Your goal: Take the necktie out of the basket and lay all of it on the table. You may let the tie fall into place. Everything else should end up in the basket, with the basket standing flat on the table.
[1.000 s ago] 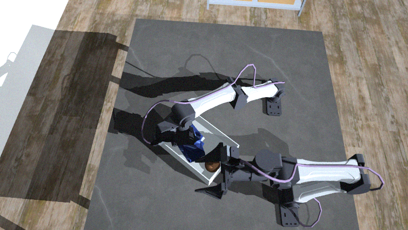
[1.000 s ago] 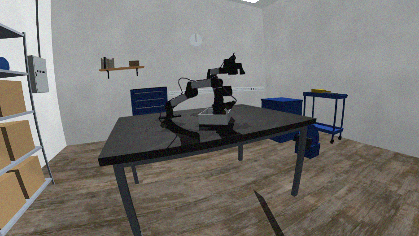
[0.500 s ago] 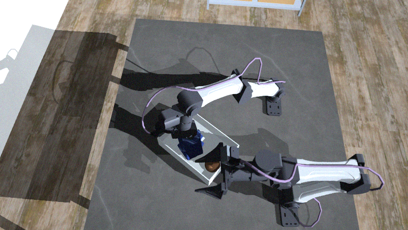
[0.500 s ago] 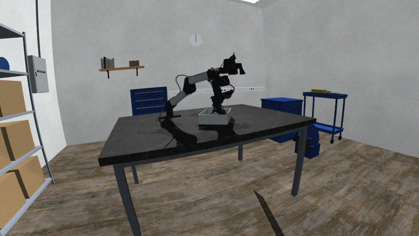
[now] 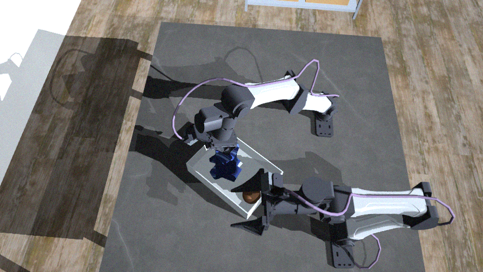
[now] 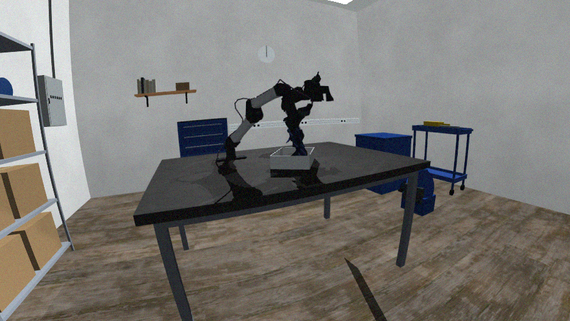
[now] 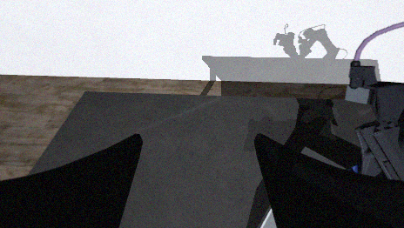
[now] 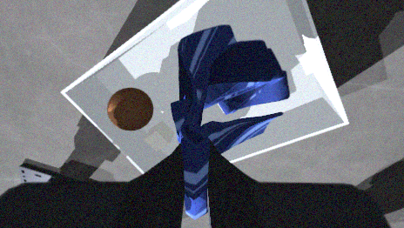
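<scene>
striped blue cloth with a satin-like sheen forms the necktie [image 5: 225, 168] [image 6: 296, 139] [image 8: 244, 61], its folds soft and creased. the pale basket [image 5: 247, 214] [image 6: 291, 162] [image 7: 267, 221] [image 8: 122, 49] looks like smooth plastic; a brown ball [image 5: 250, 196] [image 8: 131, 109] shows a smooth surface with a soft highlight. the dark tabletop [image 5: 364, 67] [image 6: 199, 191] [image 7: 196, 126] [image 8: 35, 65] resembles matt, faintly veined stone. grained wood planks cover the floor [image 5: 446, 101] [image 6: 279, 274] [image 7: 43, 104]. at left, matt cardboard boxes [image 6: 30, 185] sit on metal-looking shelving [image 6: 51, 175].
</scene>
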Tool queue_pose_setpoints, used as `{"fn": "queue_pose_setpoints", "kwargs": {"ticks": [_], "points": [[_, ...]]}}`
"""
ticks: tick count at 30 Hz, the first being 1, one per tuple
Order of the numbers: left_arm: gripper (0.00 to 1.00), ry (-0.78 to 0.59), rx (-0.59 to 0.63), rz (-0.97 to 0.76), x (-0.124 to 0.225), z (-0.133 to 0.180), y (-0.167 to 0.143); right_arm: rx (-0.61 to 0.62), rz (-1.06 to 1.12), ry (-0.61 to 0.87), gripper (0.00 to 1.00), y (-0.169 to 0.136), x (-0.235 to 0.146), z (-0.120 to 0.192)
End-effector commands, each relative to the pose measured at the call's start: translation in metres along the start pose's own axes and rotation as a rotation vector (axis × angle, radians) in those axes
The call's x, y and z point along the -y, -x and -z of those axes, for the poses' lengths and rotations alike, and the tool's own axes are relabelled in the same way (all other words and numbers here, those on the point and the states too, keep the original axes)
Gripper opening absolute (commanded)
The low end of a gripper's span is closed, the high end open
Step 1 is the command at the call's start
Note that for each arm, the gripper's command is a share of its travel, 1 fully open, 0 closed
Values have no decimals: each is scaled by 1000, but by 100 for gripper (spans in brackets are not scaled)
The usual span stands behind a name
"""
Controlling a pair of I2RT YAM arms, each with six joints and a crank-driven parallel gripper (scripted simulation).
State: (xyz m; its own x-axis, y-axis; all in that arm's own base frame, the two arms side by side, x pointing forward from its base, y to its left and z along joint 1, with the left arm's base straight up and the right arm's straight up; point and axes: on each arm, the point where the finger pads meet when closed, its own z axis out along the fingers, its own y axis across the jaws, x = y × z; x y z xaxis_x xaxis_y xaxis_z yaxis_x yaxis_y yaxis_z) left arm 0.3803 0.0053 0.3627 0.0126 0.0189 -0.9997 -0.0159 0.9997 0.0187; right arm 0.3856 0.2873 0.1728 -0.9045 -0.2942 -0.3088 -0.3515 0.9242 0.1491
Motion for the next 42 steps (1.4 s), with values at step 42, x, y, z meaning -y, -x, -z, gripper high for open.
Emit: {"fn": "queue_pose_setpoints", "kwargs": {"ticks": [42], "points": [[100, 0, 0, 0, 0, 0, 0, -87, 8, -12, 5, 29, -5, 115]]}}
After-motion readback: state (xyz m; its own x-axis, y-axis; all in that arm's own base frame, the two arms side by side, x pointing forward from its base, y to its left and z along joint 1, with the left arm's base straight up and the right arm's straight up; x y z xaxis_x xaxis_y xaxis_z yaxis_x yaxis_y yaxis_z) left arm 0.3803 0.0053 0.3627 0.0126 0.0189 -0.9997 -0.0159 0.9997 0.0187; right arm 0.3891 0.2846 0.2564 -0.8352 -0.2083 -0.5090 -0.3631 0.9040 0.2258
